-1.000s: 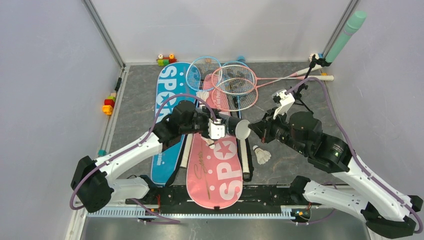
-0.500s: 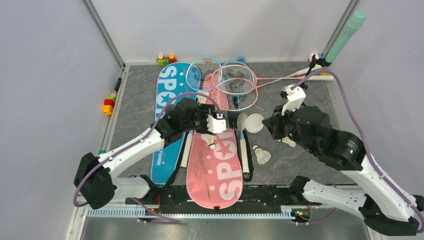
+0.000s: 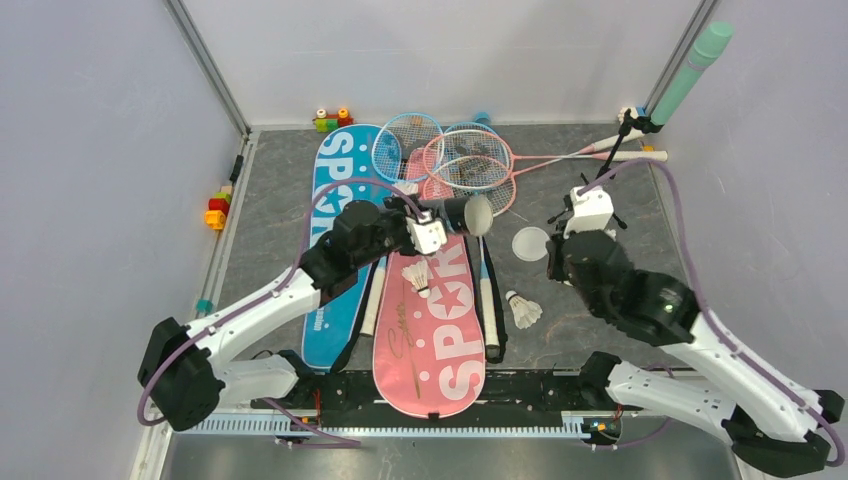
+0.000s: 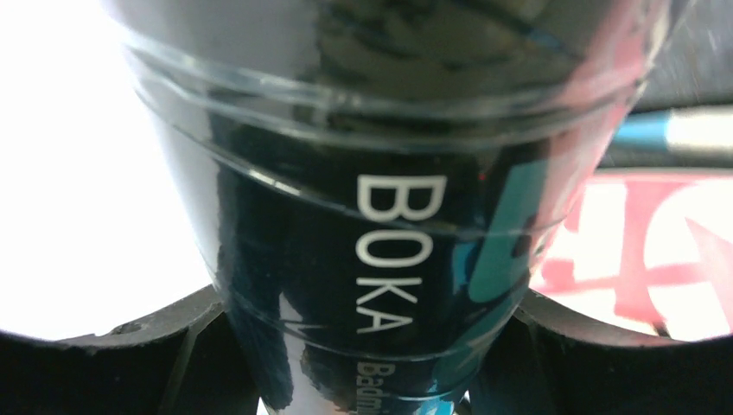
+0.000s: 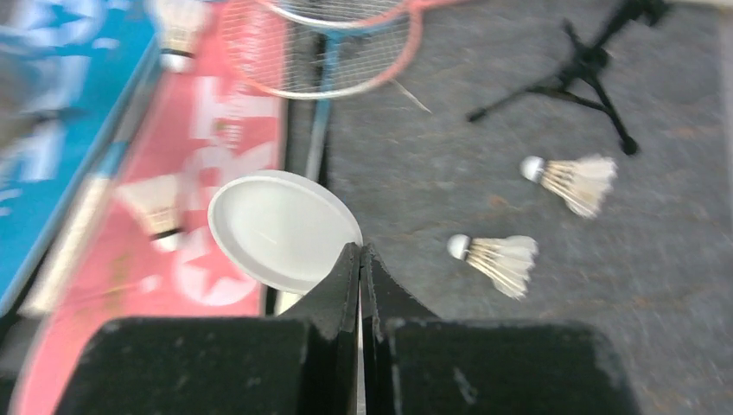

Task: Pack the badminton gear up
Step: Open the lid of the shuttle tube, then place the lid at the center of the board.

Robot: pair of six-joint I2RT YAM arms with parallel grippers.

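My left gripper is shut on the dark cylindrical tube, holding it above the pink bag with its open mouth facing right. The left wrist view shows the tube, printed "BOKA", between both fingers. My right gripper is shut on the rim of a white lid, which hangs right of the tube. Three shuttlecocks lie on the grey floor, and two more on the pink bag. Blue and pink rackets overlap at the back. The blue bag lies at the left.
A small black tripod stand is right of the rackets. Toy blocks sit by the left wall and at the back. A teal cylinder leans in the back right corner. White racket handles lie beside the pink bag.
The white lid has come off the tube: my right gripper carried it away to the right. My left gripper moved the tube farther back, its mouth now uncovered.
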